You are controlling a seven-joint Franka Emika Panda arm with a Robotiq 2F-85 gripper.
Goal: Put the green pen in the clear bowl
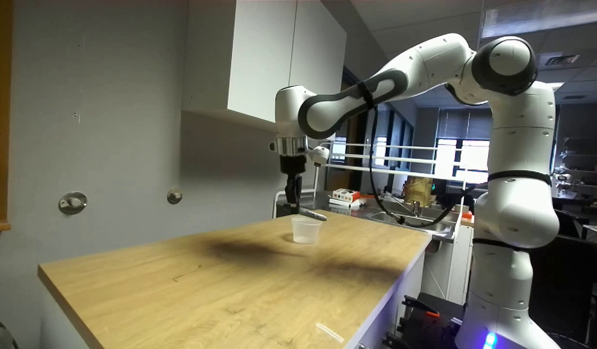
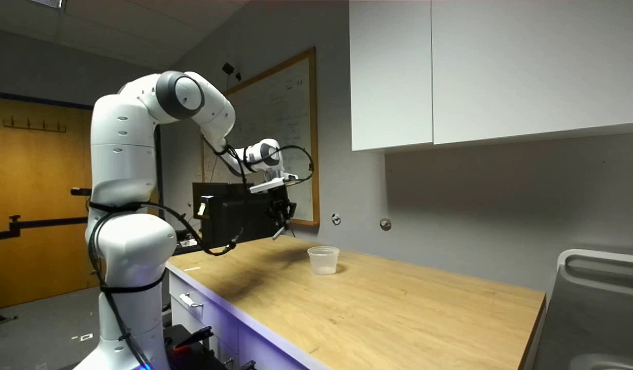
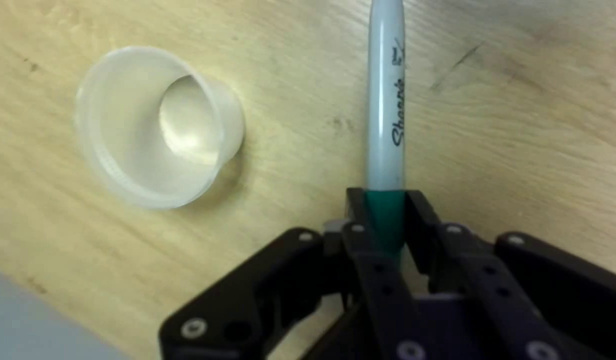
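Gripper [image 3: 385,195] clamps the green pen [image 3: 386,105] by its green end, rest jutting free, presumably to enter the clear bowl [image 3: 158,127], mouth-up nearby.

white cabinets [image 2: 496,67] and a framed whiteboard [image 2: 283,113] hang on the gray wall [image 1: 121,140].

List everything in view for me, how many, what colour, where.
green pen: 1, grey with green end, gripped aloft
clear bowl: 1, whitish translucent, on countertop
countertop: 1, light wood, under clear bowl
cabinet doors: 2, white, overhead on wall
wall fittings: 2, silver, on wall
whiteboard: 1, white, on wall
door: 1, orange, in background
sink: 1, silver, beside countertop
background clutter: uncounted, mixed colours, far room
arm: 1, white, beside countertop
gripper: 1, black, closed on green pen
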